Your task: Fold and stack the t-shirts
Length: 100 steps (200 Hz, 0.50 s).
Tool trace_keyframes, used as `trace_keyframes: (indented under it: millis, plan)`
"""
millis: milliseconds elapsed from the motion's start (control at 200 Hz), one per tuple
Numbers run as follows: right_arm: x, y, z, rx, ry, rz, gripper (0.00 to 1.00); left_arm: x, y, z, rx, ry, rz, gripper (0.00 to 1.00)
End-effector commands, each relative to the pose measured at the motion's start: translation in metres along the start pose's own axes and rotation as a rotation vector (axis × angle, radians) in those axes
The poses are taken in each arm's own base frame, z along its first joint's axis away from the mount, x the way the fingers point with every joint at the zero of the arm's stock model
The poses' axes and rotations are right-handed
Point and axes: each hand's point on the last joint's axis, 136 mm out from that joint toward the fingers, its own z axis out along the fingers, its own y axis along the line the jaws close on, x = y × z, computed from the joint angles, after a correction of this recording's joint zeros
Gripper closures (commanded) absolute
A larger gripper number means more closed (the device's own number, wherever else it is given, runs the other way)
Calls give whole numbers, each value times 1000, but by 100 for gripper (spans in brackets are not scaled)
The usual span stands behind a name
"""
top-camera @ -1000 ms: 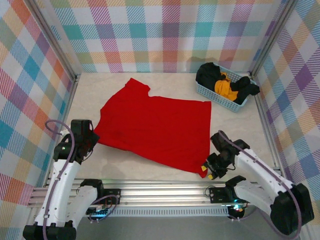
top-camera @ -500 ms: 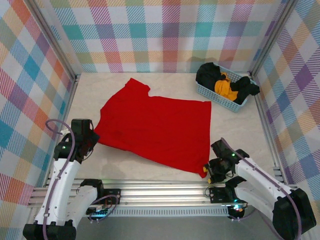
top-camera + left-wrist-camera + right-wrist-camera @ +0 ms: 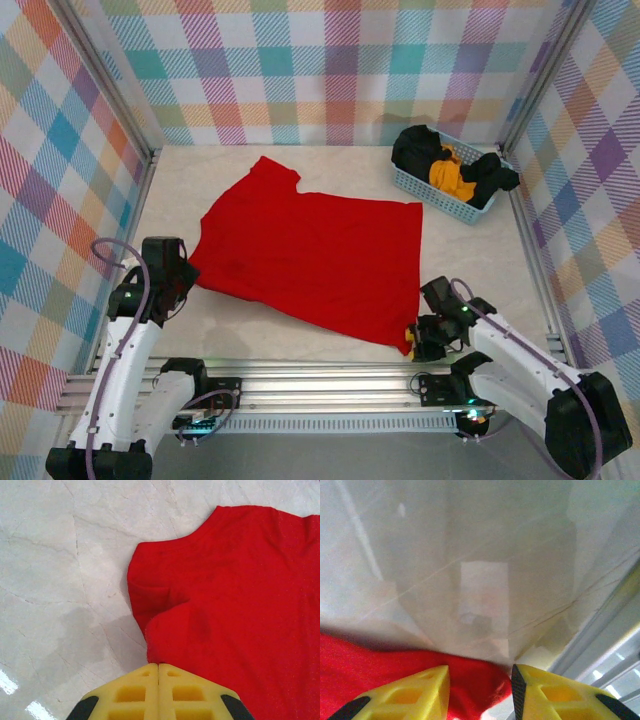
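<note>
Checked walls ring the pale desk (image 3: 480, 250), where the red t-shirt (image 3: 310, 250) is spread out. Right pincer (image 3: 479, 674) has dropped to its near corner, half open around the cloth, so folding can start. Left pincer (image 3: 158, 667) stays shut by the sleeve, maybe pinching it.

The spread t-shirt (image 3: 310, 255) is laid across the middle of the worktop (image 3: 470, 260). The basket (image 3: 420, 185) is set behind and to the right of the spread t-shirt, close to it, and the bundled t-shirts (image 3: 450, 170) are piled in it. The left fingers (image 3: 150, 692) are holding up the spread t-shirt's left edge, beside a sleeve. The right fingers (image 3: 415, 692) are placed at its near right corner, with the corner lying between them.
</note>
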Motion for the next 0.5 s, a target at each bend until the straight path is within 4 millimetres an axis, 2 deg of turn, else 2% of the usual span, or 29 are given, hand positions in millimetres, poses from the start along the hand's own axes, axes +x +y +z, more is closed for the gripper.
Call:
trace_keyframes:
  millis: [0,180,265,385,495]
  plan:
    - [10,13,-4,-56,38,41,62,-2,-2,0,16,-10,-18,100]
    - [7,12,2,-38,29,49,66,-4,-3,-2,19,-13,-16,100]
    - [5,12,0,-43,13,46,71,-4,-3,-3,17,-13,-9,100]
    - [0,11,-11,-27,-46,2,79,-4,-3,-3,18,-15,-10,100]
    - [-7,14,-31,1,-142,-107,87,-6,-5,-4,24,-20,-10,100]
